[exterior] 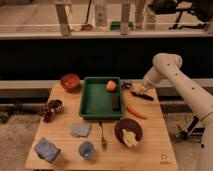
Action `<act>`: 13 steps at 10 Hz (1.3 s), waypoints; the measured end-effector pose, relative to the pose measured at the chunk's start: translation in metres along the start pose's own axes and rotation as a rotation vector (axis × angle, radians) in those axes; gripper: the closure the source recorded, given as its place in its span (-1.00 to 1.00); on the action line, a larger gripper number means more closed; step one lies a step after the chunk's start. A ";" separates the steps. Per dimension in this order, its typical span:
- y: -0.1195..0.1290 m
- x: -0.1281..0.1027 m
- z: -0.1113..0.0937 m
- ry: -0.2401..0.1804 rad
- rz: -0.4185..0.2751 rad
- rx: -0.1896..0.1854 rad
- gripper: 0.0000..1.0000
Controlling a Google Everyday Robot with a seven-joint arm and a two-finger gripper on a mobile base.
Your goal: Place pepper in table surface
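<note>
Light tan table surface (152,147) across the lower half of the frame, carrying every item below. White robot arm (176,80) coming in from the right edge, bent at a rounded joint upper right of the table, reaching down and left toward the table's upper right corner. Green rectangular tray (91,102) at the centre of the table, upright rim all round. Dark round bowl (120,131) lower right of the tray, with something pale inside. Orange-red bowl (70,81) at the table's upper left corner, just left of the tray. Blue blocky object (47,149) at the lower left corner. Grey-blue folded cloth (80,130) just below the tray. Small blue cup (87,149) below the cloth. Dark cluster (50,107) at the left edge; cannot tell what it is. Pepper (136,111), slim and orange-red, lying flat on the bare wood right of the tray, between tray and table edge, tilted down to the right. Gripper (141,93) low over the upper right of the table, above the pepper and apart from it; nearly closed; cannot tell whether anything is held. Round orange fruit (111,85) in the tray's upper right corner. Small dark object (115,101) in the tray below the fruit. Fork (103,137) on the wood between cloth and dark bowl.
</note>
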 end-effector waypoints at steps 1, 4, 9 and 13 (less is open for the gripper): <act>0.004 -0.001 0.011 0.005 -0.009 -0.021 0.38; 0.033 0.024 0.068 -0.027 0.016 -0.080 -0.48; 0.055 0.013 0.097 -0.005 0.018 -0.079 -0.60; 0.057 0.006 0.101 0.010 0.025 -0.047 -0.60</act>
